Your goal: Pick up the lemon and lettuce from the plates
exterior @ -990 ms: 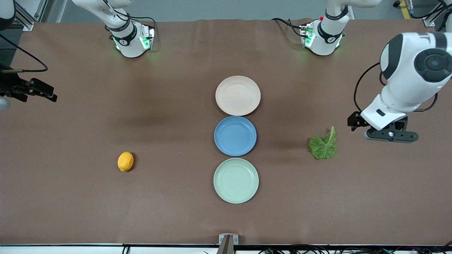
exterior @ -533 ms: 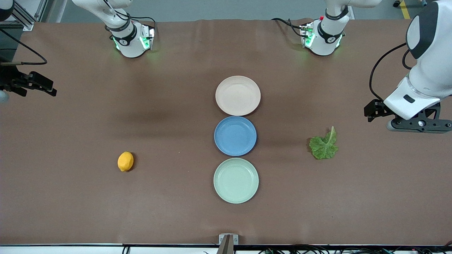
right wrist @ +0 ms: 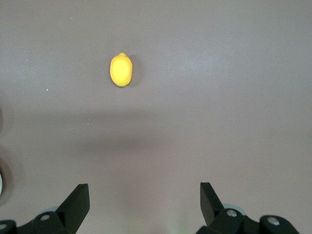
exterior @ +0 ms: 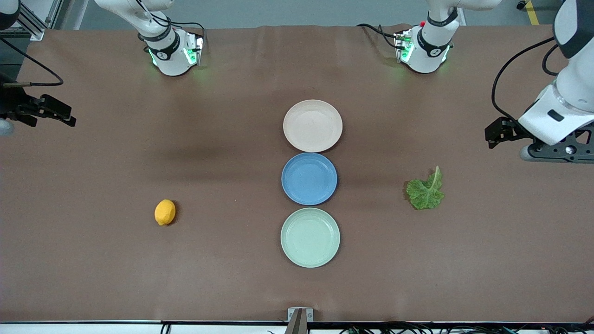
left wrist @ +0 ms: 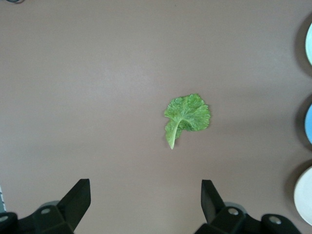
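The lemon [exterior: 164, 212] lies on the brown table toward the right arm's end, off any plate. It also shows in the right wrist view [right wrist: 121, 69]. The lettuce [exterior: 425, 191] lies on the table toward the left arm's end and shows in the left wrist view [left wrist: 186, 116]. The beige-pink plate [exterior: 312, 125] and the mint green plate [exterior: 310, 237] are both empty. My left gripper [exterior: 554, 152] [left wrist: 146, 184] is open and empty, in the air off to the side of the lettuce. My right gripper [exterior: 58, 113] [right wrist: 145, 186] is open and empty, high at the table's end, well away from the lemon.
An empty blue plate [exterior: 309, 179] sits between the two task plates in one line down the table's middle. The arm bases [exterior: 174, 51] [exterior: 424, 48] stand along the table's edge farthest from the front camera. The plates' rims show at the edge of the left wrist view [left wrist: 307, 124].
My left gripper has drawn away from the lettuce toward the left arm's end of the table. My right gripper has barely shifted. The lemon, lettuce and plates have not moved.
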Tool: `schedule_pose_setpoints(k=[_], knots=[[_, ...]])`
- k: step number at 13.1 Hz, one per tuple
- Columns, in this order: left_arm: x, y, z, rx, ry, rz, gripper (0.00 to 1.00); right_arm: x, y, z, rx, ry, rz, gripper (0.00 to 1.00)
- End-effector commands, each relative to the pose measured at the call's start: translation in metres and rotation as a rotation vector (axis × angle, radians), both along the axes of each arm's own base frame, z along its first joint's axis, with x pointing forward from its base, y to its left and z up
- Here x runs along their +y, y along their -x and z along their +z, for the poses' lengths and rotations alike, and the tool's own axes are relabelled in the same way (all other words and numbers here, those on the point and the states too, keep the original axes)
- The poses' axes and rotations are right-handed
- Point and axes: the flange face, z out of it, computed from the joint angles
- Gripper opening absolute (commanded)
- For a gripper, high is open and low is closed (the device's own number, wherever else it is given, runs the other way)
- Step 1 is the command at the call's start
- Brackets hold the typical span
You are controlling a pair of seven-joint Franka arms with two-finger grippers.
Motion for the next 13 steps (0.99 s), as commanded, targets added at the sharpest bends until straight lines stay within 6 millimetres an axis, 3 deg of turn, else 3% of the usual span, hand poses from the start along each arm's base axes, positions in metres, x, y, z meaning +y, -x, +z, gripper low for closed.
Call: schedule_pose_setpoints(k=[1,12,13], knots=[[0.019,0.012,0.022,-0.006,0.047,0.015,1.0,0.002,0.011,0.004,-0.01,-0.002,-0.01,1.0],[0.024,0.032,0.046,-0.018,0.074,0.02,1.0,0.001,0.009,0.005,-0.029,0.005,0.03,1.0],[0.038,0.032,0.045,-0.007,0.087,0.045,1.0,0.001,0.009,0.005,-0.03,0.0,0.03,1.0]])
